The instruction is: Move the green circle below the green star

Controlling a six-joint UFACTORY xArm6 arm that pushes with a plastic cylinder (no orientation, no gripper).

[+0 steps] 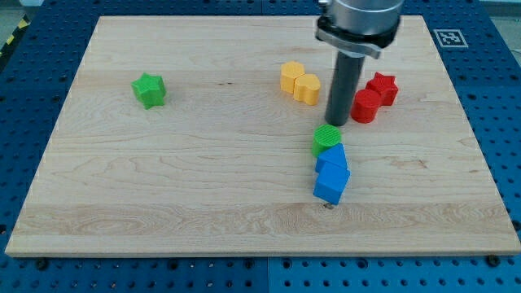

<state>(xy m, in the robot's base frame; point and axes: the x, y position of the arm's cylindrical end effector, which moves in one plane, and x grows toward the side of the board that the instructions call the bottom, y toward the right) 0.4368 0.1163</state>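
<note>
The green circle [326, 139] sits right of the board's middle, touching the top of a blue block [331, 158]. The green star [149, 89] is far off at the view's upper left. My tip [336, 124] stands just above and slightly right of the green circle, very close to it or touching its upper edge. The dark rod runs up from there to the arm's body at the view's top.
A second blue block [331, 185] lies just below the first. Two yellow blocks [300, 83] sit left of the rod. A red star [382, 86] and a red circle [365, 106] sit right of it. The wooden board [203, 203] rests on a blue perforated table.
</note>
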